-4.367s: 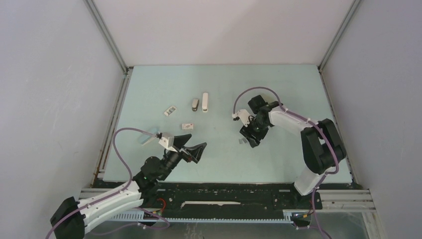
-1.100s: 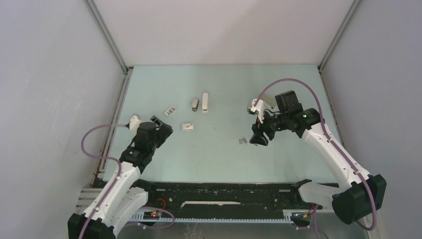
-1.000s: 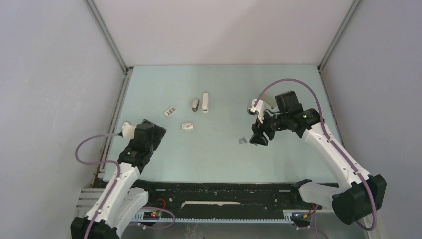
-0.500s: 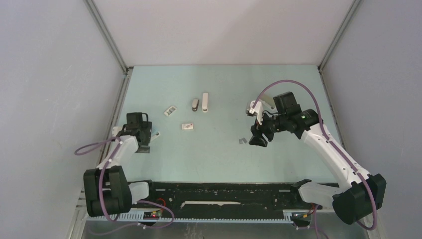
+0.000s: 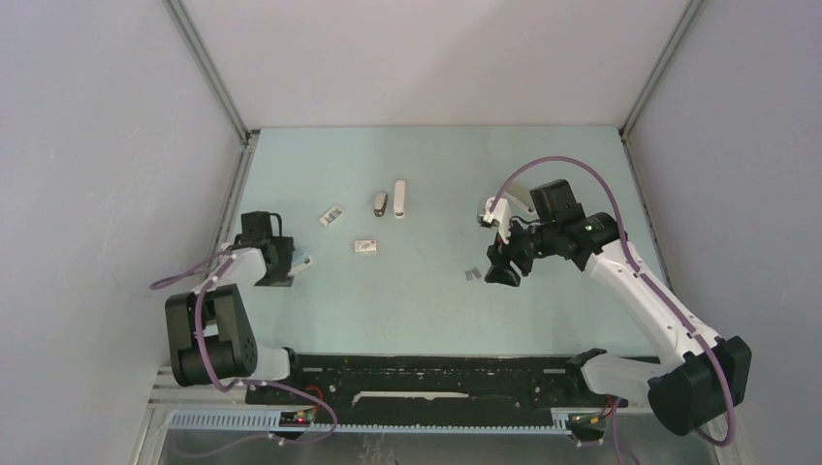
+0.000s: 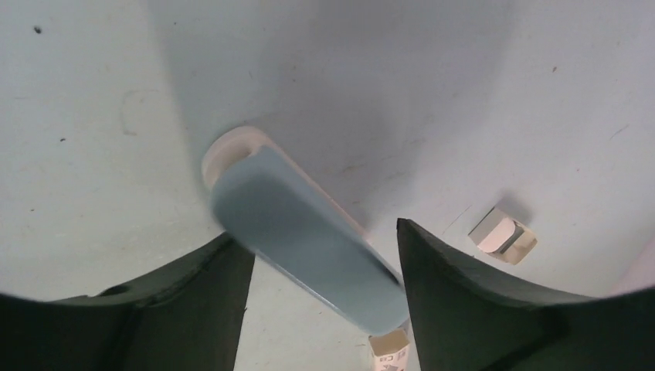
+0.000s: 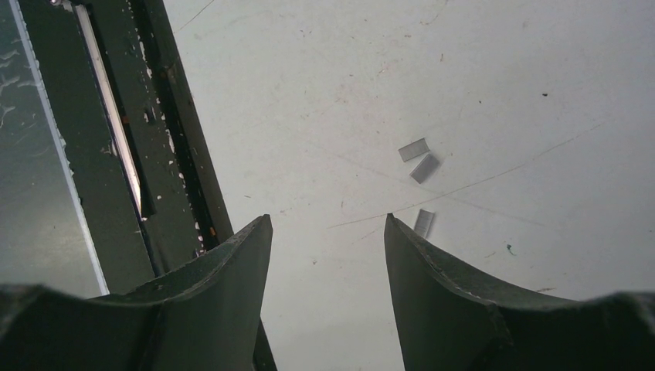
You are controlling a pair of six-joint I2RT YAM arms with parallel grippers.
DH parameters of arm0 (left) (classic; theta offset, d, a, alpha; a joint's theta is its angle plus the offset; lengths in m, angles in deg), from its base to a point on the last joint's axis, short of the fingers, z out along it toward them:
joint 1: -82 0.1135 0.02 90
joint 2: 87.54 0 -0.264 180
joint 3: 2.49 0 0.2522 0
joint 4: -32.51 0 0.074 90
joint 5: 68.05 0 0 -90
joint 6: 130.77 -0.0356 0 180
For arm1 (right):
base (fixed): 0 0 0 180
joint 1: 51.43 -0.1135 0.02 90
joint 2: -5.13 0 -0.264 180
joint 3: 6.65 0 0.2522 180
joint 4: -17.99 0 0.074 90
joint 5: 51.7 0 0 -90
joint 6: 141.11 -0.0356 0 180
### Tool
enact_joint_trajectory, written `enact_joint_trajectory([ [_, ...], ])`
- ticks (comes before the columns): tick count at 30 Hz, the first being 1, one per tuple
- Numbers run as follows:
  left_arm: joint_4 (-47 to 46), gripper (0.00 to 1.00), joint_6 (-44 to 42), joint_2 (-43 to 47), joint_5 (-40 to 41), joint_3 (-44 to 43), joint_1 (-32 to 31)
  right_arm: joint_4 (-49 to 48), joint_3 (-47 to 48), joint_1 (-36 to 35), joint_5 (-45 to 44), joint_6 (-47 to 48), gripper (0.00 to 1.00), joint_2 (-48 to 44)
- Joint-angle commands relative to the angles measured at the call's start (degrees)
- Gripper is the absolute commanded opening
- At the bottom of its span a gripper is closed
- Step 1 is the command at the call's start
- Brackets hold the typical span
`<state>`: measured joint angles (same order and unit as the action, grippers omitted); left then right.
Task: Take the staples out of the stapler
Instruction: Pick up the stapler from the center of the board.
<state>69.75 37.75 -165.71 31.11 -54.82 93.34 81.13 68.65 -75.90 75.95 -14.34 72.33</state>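
The pale grey-beige stapler lies at the back middle of the table, far from both grippers. Three staples strips lie loose on the table; they also show in the right wrist view. My right gripper hovers just right of them, open and empty. My left gripper is open at the table's left edge. Its fingers straddle the light-blue stapler, which lies slantwise on the table between them.
A slim white stapler lies beside the grey-beige one. Two small white boxes lie left of the middle; they also show in the left wrist view. The black front rail runs in front of my right gripper.
My left arm has swung from the front middle to the left edge and folded back, bringing its gripper over the light-blue stapler. My right gripper has risen beside the staples.
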Motion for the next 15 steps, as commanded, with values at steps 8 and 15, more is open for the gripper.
enact_joint_trajectory([
  [8,-5.03,0.26,-5.95,5.12,-0.98,2.46,0.54,-1.41,-0.11,-0.4,-0.21,0.14,0.65,-0.05],
  [15,-7.37,0.0,-12.92,14.11,-9.4,6.56,0.25,-1.33,-0.22,-0.39,0.28,0.14,0.65,-0.24],
])
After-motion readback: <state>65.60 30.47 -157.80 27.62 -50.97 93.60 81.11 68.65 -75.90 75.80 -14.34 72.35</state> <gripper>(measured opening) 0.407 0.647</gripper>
